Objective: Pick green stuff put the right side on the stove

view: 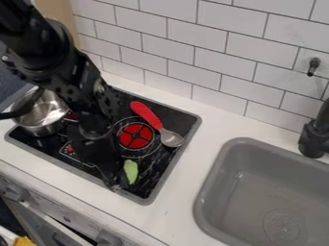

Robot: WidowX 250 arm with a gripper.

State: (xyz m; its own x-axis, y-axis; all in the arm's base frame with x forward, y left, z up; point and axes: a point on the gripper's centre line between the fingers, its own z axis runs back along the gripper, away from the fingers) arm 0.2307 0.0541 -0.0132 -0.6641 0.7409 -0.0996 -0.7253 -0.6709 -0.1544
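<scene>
The black gripper (114, 178) hangs low over the front part of the stove (146, 198), pointing down. Close beside its tip, on the right, is the green thing (131, 171), a small pale-green piece near the stove's front right. Whether the two touch, and whether the green thing lies on the stovetop or is held, I cannot tell. The dark gripper blends into the black stovetop.
A steel pot (42, 115) stands at the stove's left. A spoon with a red handle (146, 114) lies behind and right of the red burner (135, 136). To the right is a grey sink (256, 192) with a black faucet (315, 137); a tiled wall rises behind.
</scene>
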